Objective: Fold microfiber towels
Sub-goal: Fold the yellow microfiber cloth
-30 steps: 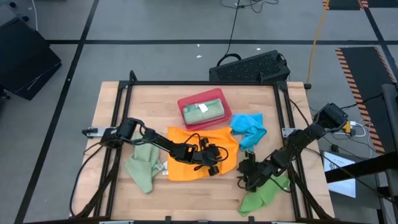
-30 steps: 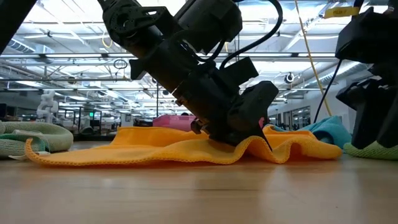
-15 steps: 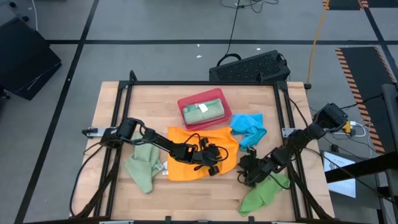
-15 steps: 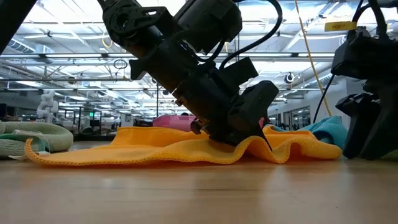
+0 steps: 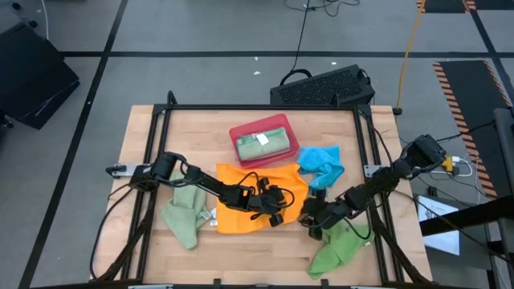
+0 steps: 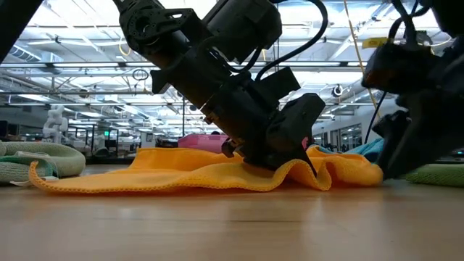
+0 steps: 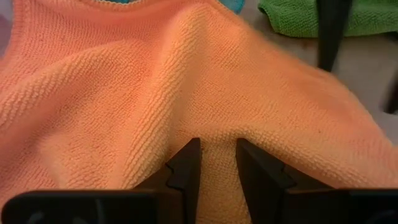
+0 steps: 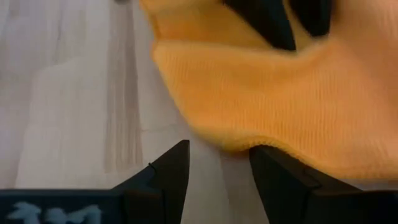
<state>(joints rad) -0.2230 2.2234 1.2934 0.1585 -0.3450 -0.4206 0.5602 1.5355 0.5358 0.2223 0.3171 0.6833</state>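
The orange towel (image 5: 253,189) lies spread on the table's middle, its right part rumpled. My left gripper (image 5: 277,213) is down on it near its near right part, partly open on the cloth (image 7: 217,149). My right gripper (image 5: 309,218) is open and low at the towel's right edge (image 8: 249,140), its fingertips on either side of the hem. I cannot tell whether they touch it. A bright green towel (image 5: 341,247) lies crumpled behind the right gripper. A sage green towel (image 5: 185,215) lies at the left and a bright blue one (image 5: 321,164) at the far right. My left gripper holds its two fingers apart on the orange towel (image 7: 219,163), near the towel's near right part. The fingers (image 6: 272,158) slant down from the table's left. The towel lies on the table, bunched into ridges around the fingers.
A red tray (image 5: 239,138) with a folded sage green towel (image 5: 261,143) stands at the far middle. A black case with a handle lies beyond the far edge. Black frame rails run along the table's sides. Bare wood shows along the near edge (image 5: 249,253).
My right gripper has gone toward the table's left, away from the bright green towel and up to the orange towel's right edge. The orange towel's right end has been pushed in a little.
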